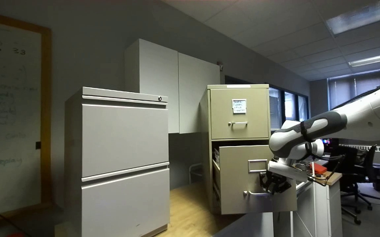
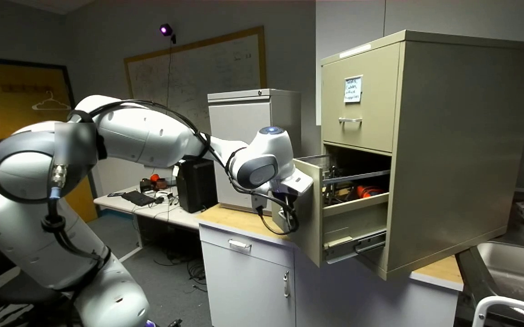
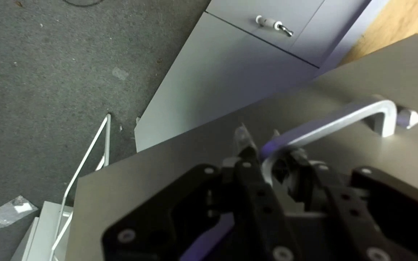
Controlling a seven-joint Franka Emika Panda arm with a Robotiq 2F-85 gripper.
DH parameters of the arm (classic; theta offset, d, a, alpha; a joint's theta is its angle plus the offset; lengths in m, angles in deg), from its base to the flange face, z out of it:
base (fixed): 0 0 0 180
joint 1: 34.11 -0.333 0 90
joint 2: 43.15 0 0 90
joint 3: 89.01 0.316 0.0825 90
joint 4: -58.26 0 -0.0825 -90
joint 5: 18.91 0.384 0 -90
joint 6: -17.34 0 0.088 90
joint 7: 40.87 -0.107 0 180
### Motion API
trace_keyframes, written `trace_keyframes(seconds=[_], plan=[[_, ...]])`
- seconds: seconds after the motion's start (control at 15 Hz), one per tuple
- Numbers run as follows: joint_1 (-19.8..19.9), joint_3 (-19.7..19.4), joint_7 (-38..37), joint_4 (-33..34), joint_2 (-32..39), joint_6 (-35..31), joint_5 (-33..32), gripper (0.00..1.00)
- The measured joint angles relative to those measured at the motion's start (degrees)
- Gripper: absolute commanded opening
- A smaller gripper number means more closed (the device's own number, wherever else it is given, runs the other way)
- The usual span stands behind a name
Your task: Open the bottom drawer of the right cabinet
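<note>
Right cabinet, bottom drawer open past front edge of surface. Gripper straddles handle; can't tell if clenched.

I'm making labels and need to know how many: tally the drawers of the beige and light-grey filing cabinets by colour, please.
Beige: 2 (the upper beige drawer, shut, and the bottom drawer, pulled open)
Light grey: 2 (the upper grey drawer and the lower grey drawer, both shut)
Total: 4 drawers
</note>
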Motion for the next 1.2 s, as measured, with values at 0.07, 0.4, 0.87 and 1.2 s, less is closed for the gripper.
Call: trace_keyframes(seconds=[0.07, 0.4, 0.87, 1.2], plan=[[0.7, 0.5, 0.2, 0.2, -0.1, 0.5, 0.3, 0.05], [2.4, 2.0, 0.5, 0.2, 0.1, 0.7, 1.0, 0.05], [3.9, 3.4, 0.6, -0.3, -0.3, 0.9, 0.9, 0.05], [4.8, 4.4, 0.6, -0.5, -0.4, 0.6, 1.2, 0.29]])
